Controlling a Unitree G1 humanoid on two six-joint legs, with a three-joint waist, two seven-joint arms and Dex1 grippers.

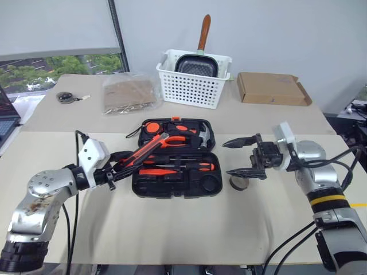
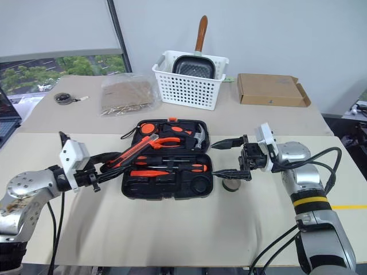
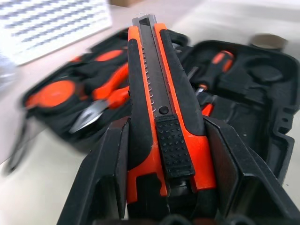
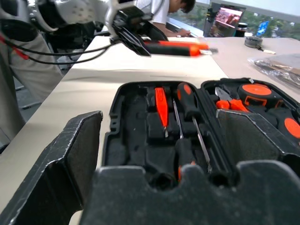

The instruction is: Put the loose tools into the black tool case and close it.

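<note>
The left claw (image 1: 122, 163) is clamped on the utility knife (image 1: 150, 150), gripping it at the rear of the handle, so the long body juts forward over the near-left corner of the open black tool case (image 1: 175, 158), which lies flat in the middle of the bench (image 1: 172, 229). The knife looks light and rigid, its ribbed rubber slider and orange-black grip giving decent friction; held so far back it could pivot in the pads, so it should be lowered level into its recess. The case itself looks stiff moulded plastic, light enough to shift if nudged; its far half is probably best pushed at the outer edge to fold it shut. The right claw (image 1: 243, 157) hangs beside the case's right edge with its fingers spread wide and nothing between them. Counted: 1 knife in hand, 1 case, at least 3 orange-black screwdrivers (image 4: 185, 110) seated in the near half, 1 pair of pliers (image 1: 175, 139), 1 round tape measure (image 1: 152, 127) and 1 hammer (image 1: 200, 135) in the far half.
</note>
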